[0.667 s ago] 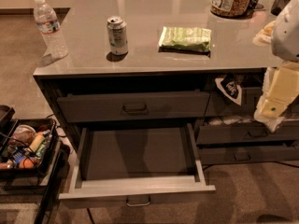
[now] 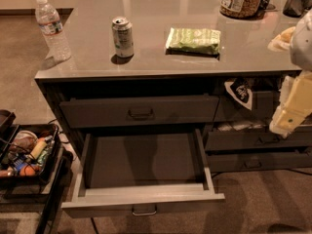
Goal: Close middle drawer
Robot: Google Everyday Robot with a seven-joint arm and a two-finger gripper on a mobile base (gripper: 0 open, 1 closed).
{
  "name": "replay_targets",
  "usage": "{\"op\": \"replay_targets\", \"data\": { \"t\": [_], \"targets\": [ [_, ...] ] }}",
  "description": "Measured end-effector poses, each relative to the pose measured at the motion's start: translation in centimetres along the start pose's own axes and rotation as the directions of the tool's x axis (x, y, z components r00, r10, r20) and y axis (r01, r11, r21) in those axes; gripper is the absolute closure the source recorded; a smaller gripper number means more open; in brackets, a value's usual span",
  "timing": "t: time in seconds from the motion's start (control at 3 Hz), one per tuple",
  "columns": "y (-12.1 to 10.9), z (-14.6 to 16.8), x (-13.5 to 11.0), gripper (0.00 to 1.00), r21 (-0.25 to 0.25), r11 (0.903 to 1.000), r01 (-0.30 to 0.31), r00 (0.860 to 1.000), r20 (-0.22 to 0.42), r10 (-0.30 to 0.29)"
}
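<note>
1. The middle drawer (image 2: 141, 198) is found pulled far out at the cabinet's lower left, w/ its handle (image 2: 145, 211) at front centre.
2. The gripper (image 2: 293, 106) is seen at the right edge, well apart from the drawer; apart/together state cannot be told.
3. 1 can (image 2: 122, 36) and 1 bottle (image 2: 52, 28) are set upright on the counter (image 2: 156, 65).

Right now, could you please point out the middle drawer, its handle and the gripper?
middle drawer (image 2: 141, 162): camera view, bare interior floor.
handle (image 2: 145, 211): camera view, pull's centre.
gripper (image 2: 286, 113): camera view, right edge, pale body.
</note>
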State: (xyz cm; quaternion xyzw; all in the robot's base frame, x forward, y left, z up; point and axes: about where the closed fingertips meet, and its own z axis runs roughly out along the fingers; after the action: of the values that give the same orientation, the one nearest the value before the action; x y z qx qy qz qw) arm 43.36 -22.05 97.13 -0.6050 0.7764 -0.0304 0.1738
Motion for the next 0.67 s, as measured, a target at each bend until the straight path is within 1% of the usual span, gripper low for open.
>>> {"op": "replay_targets", "data": {
  "t": [0.33,0.67],
  "targets": [
    [3.0,1.1,0.5,0.00,0.018,0.9997,0.016,0.995,0.095,-0.018],
    [6.8,6.5,1.5,0.00,-0.004,1.0000,0.008,0.971,0.237,-0.007]
  ]
}}
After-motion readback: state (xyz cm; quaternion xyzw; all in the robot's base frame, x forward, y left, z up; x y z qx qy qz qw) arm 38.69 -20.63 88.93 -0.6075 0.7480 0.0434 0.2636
